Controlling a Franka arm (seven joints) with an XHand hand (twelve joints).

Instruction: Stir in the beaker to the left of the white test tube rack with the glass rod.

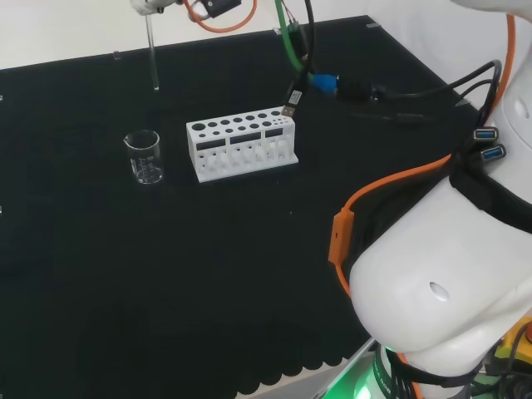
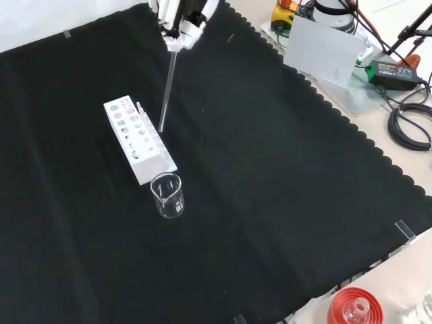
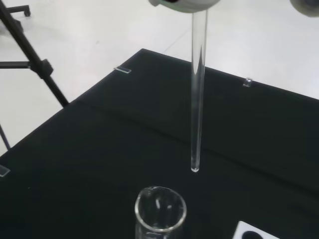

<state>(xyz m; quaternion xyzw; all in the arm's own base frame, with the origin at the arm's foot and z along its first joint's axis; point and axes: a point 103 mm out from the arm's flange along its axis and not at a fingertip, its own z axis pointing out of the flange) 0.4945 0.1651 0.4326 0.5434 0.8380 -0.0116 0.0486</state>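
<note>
A clear glass rod (image 1: 153,54) hangs upright from the hand (image 1: 150,7) at the head view's top edge, its lower tip in the air well above the cloth. The hand (image 2: 181,20) is shut on the rod's (image 2: 166,91) upper end. An empty clear beaker (image 1: 143,156) stands left of the white test tube rack (image 1: 241,145) in the head view. In the front view the beaker (image 2: 167,196) sits just in front of the rack's (image 2: 138,138) near end. In the wrist view the rod's (image 3: 197,94) tip hovers above and beyond the beaker (image 3: 160,211).
The arm's big white link (image 1: 440,274) and its cables fill the head view's right, with a plug (image 1: 291,104) dangling over the rack. A red ribbed stand (image 2: 354,307) with a flask sits at the cloth's near edge. Boxes and cables lie off the cloth's right side.
</note>
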